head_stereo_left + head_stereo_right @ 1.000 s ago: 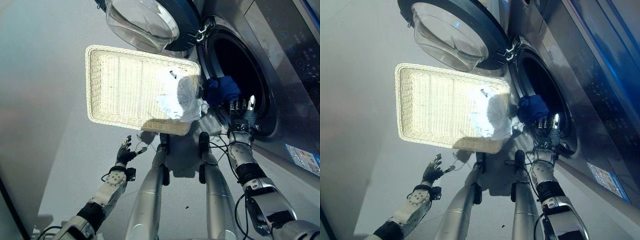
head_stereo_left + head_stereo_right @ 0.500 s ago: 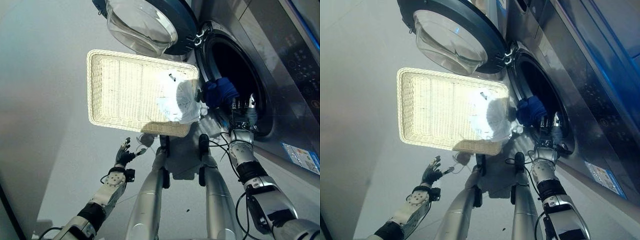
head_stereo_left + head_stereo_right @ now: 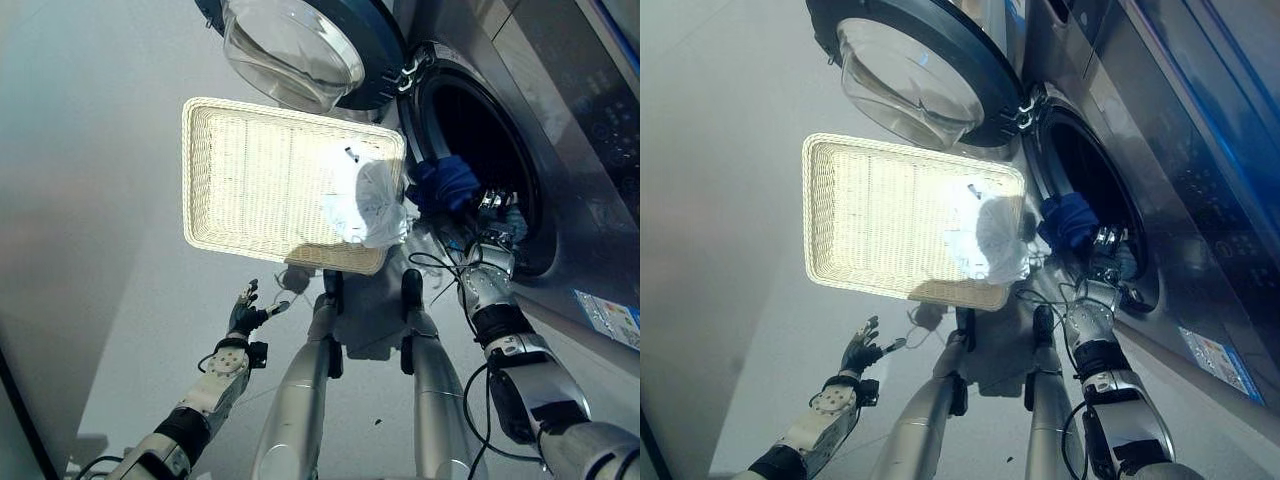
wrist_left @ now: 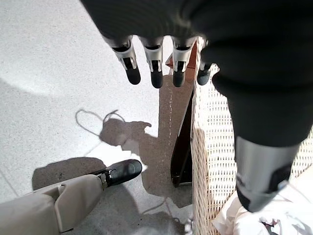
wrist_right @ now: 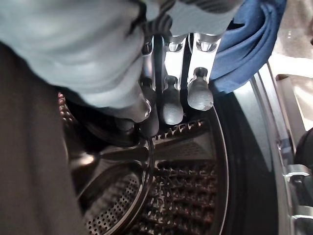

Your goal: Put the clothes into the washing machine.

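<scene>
The washing machine's round opening [image 3: 478,120] is dark, and its door [image 3: 300,45] is swung wide. A blue cloth [image 3: 447,182] hangs over the opening's lower rim. My right hand [image 3: 494,218] reaches into the opening just beside it. Its fingers [image 5: 171,103] curl above the perforated drum [image 5: 186,196]. A white wicker basket [image 3: 250,170] holds a crumpled white cloth [image 3: 365,200] at the end nearest the machine. My left hand [image 3: 243,316] hangs open and empty, low beside the basket.
The basket's wicker wall [image 4: 210,161] stands on a dark wooden frame [image 4: 182,147] over a pale speckled floor. My own black foot [image 4: 122,171] and grey leg show on the floor near my left hand.
My right hand has tipped forward from upright into the drum's opening, and its fingers have curled. The left hand has barely moved. The camera has shifted a little.
</scene>
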You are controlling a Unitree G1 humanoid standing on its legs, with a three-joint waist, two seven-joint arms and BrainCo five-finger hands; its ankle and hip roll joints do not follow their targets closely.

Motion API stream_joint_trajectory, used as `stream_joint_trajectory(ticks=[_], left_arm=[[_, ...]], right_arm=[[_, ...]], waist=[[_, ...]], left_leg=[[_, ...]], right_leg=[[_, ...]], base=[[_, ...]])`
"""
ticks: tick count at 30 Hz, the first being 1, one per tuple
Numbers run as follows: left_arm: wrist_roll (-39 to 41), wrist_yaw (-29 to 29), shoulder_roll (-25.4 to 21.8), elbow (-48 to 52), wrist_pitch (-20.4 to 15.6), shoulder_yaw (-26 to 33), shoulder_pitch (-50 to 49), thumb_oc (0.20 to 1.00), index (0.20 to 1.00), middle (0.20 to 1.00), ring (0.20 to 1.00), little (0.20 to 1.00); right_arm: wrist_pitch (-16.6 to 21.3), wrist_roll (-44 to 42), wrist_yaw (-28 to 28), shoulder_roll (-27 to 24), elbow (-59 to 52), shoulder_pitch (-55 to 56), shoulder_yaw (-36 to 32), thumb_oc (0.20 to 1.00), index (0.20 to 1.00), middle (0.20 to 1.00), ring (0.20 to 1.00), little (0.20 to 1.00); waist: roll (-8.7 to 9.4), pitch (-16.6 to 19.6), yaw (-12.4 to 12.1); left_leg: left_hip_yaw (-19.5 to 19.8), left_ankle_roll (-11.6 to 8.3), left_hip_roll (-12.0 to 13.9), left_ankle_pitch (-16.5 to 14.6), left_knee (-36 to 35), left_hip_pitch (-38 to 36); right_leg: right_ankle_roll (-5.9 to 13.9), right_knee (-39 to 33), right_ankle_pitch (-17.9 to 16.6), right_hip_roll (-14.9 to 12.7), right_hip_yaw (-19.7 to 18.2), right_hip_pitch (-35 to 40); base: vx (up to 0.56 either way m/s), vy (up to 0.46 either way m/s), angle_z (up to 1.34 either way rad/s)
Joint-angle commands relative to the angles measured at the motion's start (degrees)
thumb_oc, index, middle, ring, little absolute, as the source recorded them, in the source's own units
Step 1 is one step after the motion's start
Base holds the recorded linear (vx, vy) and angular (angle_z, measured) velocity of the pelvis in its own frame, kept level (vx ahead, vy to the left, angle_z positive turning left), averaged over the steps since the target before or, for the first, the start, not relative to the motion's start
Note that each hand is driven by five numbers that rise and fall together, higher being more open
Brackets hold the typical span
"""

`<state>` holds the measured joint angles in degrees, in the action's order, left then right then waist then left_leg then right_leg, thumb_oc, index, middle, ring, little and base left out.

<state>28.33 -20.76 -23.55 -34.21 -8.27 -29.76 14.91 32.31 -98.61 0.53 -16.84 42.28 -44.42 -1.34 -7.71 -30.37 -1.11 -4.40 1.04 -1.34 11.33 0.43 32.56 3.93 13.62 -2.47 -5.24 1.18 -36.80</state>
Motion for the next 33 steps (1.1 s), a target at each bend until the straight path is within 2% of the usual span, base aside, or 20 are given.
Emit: stream_joint_trajectory(ticks=[1, 2, 5, 8, 10, 12, 13, 16, 17, 18, 21, 23, 27, 30, 33], left_arm=[[1.5, 0.8, -0.6, 0.9, -0.6, -1.1, 1.0, 1.000, 1.000, 1.000, 1.000, 1.000], [1.7, 0.9, -0.9, 1.2, -0.4, -1.5, 1.0, 1.000, 1.000, 1.000, 1.000, 1.000], [2.2, 1.2, -1.6, 2.0, 0.1, -2.1, 1.2, 1.000, 1.000, 1.000, 1.000, 1.000], [2.4, 1.2, -1.5, 2.2, 0.1, -2.3, 1.2, 1.000, 1.000, 1.000, 1.000, 1.000], [2.3, 1.2, -1.4, 2.3, -0.1, -2.3, 0.9, 1.000, 1.000, 1.000, 1.000, 1.000], [2.3, 1.1, -1.3, 2.3, -0.2, -2.4, 0.8, 1.000, 1.000, 1.000, 1.000, 1.000], [2.1, 1.0, -0.9, 2.4, -0.6, -2.2, 0.3, 1.000, 1.000, 1.000, 1.000, 1.000], [1.7, 0.6, 0.0, 2.5, -1.0, -1.4, -0.5, 1.000, 1.000, 1.000, 1.000, 1.000], [1.2, -0.1, 0.8, 3.0, -1.1, -0.7, -1.3, 1.000, 1.000, 1.000, 1.000, 1.000], [1.2, -0.3, 0.9, 3.2, -1.1, -0.6, -1.6, 1.000, 1.000, 1.000, 1.000, 1.000], [-0.8, -1.9, 2.5, 4.1, -2.3, 0.8, -4.7, 1.000, 1.000, 1.000, 1.000, 1.000], [-1.9, -2.6, 3.3, 4.2, -2.8, 1.7, -5.7, 1.000, 1.000, 1.000, 1.000, 1.000], [-3.4, -2.5, 5.0, 2.9, -4.4, 3.8, -7.9, 1.000, 1.000, 1.000, 1.000, 1.000], [-3.4, -2.2, 5.5, 0.9, -5.7, 4.4, -8.3, 1.000, 1.000, 1.000, 1.000, 1.000], [-3.4, -2.4, 5.7, -0.3, -6.0, 4.4, -8.2, 1.000, 1.000, 1.000, 1.000, 1.000]], right_arm=[[1.2, 6.3, -1.8, -10.7, -0.4, -5.9, -1.8, 0.645, 0.645, 0.645, 0.645, 0.645], [1.4, 7.6, -3.2, -11.6, 0.6, -7.2, -1.4, 1.000, 1.000, 1.000, 1.000, 1.000], [2.0, 13.0, -8.3, -13.7, 3.0, -10.6, -0.3, 1.000, 1.000, 1.000, 1.000, 1.000], [4.5, 17.2, -13.1, -14.4, 3.9, -11.6, 0.2, 1.000, 1.000, 1.000, 1.000, 1.000], [5.9, 19.3, -15.8, -14.3, 3.5, -11.0, 0.1, 1.000, 1.000, 1.000, 1.000, 1.000], [6.3, 20.0, -16.2, -14.1, 3.4, -10.7, 0.1, 1.000, 1.000, 1.000, 1.000, 1.000], [7.0, 24.2, -18.1, -12.7, 2.0, -8.2, -0.2, 1.000, 1.000, 1.000, 1.000, 1.000], [6.8, 26.2, -16.9, -8.7, -1.6, -1.7, 0.2, 1.000, 1.000, 1.000, 1.000, 1.000], [7.2, 29.2, -16.3, -5.1, -4.9, 4.7, 1.9, 1.000, 1.000, 1.000, 1.000, 1.000], [6.7, 30.2, -16.5, -4.5, -5.6, 5.7, 2.2, 1.000, 1.000, 1.000, 1.000, 1.000], [7.5, 38.5, -15.5, 0.9, -12.5, 19.0, 8.3, 1.000, 1.000, 1.000, 1.000, 1.000], [8.1, 44.8, -15.8, 2.8, -14.7, 24.0, 11.7, 1.000, 1.000, 1.000, 1.000, 1.000], [7.0, 54.6, -13.9, 0.8, -15.7, 30.3, 15.9, 1.000, 1.000, 1.000, 1.000, 1.000], [7.0, 57.1, -13.1, -0.6, -15.6, 32.1, 17.3, 1.000, 1.000, 1.000, 1.000, 1.000], [6.5, 55.1, -13.3, -1.0, -15.4, 33.4, 17.5, 1.000, 1.000, 1.000, 1.000, 1.000]], waist=[[-0.88, 0.6, -1.4], [-0.97, 0.6, -1.5], [-1.40, 0.6, -1.9], [-1.62, 0.6, -2.0], [-1.70, 0.6, -2.0], [-1.72, 0.6, -1.9], [-1.82, 0.6, -1.7], [-1.59, 0.6, -1.0], [-1.21, 0.6, -0.3], [-1.10, 0.6, -0.2], [-0.01, 0.6, 1.3], [0.58, 0.6, 2.2], [1.07, 0.6, 3.5], [1.33, 0.6, 4.1], [1.53, 0.6, 4.3]], left_leg=[[2.2, -1.67, -5.4, -5.1, 5.0, 0.6], [2.4, -1.67, -5.5, -5.1, 5.1, 0.6], [2.6, -1.70, -5.7, -5.2, 5.5, 1.2], [2.7, -1.68, -5.8, -5.1, 5.7, 1.7], [2.7, -1.64, -5.9, -5.0, 5.8, 2.1], [2.7, -1.63, -5.9, -5.0, 5.8, 2.2], [2.6, -1.57, -5.9, -4.8, 5.7, 2.6], [2.4, -1.61, -5.8, -4.6, 5.5, 3.0], [2.2, -1.60, -5.6, -4.4, 5.3, 3.5], [2.2, -1.58, -5.6, -4.4, 5.3, 3.5], [1.7, -1.59, -5.2, -4.6, 5.1, 3.8], [1.6, -1.62, -5.1, -4.1, 5.1, 4.7], [1.1, -1.73, -4.7, -4.1, 5.0, 4.9], [0.8, -2.03, -4.5, -3.9, 4.7, 4.7], [0.4, -2.28, -4.2, -3.8, 4.3, 4.7]], right_leg=[[1.08, -5.5, -6.0, 0.6, 5.6, 0.5], [1.04, -5.4, -5.9, 0.6, 5.6, 0.5], [0.92, -5.1, -5.8, 0.6, 5.9, 0.0], [0.82, -4.9, -5.7, 0.7, 6.0, -0.6], [0.70, -4.7, -5.6, 0.9, 6.0, -0.9], [0.68, -4.7, -5.6, 0.9, 5.9, -1.0], [0.52, -4.4, -5.5, 1.1, 5.8, -1.5], [0.27, -4.4, -5.5, 1.5, 5.4, -2.2], [0.13, -4.5, -5.7, 1.7, 4.9, -2.6], [0.10, -4.5, -5.7, 1.7, 4.8, -2.6], [-0.14, -4.6, -5.6, 2.3, 3.8, -3.2], [-0.19, -4.8, -6.2, 2.4, 3.3, -4.0], [0.16, -4.9, -6.2, 2.5, 2.3, -4.5], [0.46, -5.1, -6.2, 2.7, 1.9, -4.5], [0.66, -5.2, -6.2, 2.7, 1.7, -4.5]], base=[[0.02, -0.042, 0.00], [0.02, -0.034, -0.01], [0.01, -0.017, -0.02], [0.00, 0.000, 0.00], [0.00, 0.000, 0.00], [0.00, 0.000, 0.00], [0.00, 0.000, 0.00], [-0.01, 0.013, 0.00], [-0.02, 0.040, 0.00], [-0.03, 0.054, 0.00], [-0.02, 0.037, -0.03], [-0.02, 0.056, -0.12], [-0.02, 0.068, -0.14], [-0.03, 0.032, -0.15], [-0.02, -0.005, -0.20]])
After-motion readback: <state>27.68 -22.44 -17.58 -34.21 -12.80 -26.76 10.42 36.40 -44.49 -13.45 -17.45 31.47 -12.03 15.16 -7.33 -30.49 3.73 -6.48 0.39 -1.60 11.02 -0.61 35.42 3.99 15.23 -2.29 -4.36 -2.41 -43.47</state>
